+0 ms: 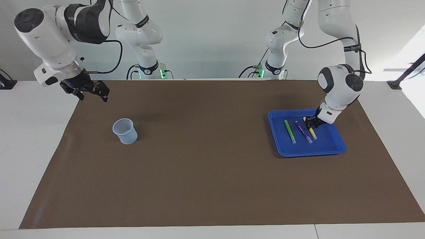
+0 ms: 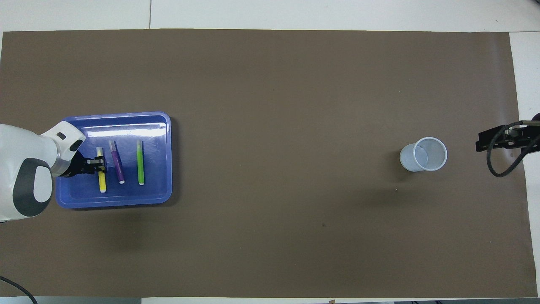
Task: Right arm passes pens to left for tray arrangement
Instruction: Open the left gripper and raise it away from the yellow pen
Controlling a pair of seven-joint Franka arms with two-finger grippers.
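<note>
The blue tray (image 1: 307, 149) holds the green pen (image 1: 290, 131), purple pen (image 1: 303, 131) and yellow pen (image 1: 312, 132) side by side. The left claw (image 1: 311, 123) straddles the yellow pen; grip cannot be told. The right claw (image 1: 87, 90) hangs released over the counter (image 1: 212, 172) edge, near the cup (image 1: 125, 131).

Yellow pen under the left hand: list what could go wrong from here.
1. The left hand sits low over the yellow pen; lifting off could drag it.
2. The yellow pen lies close beside the purple pen; a nudge could knock them together.
3. The hand is near the tray rim and could catch it.
</note>
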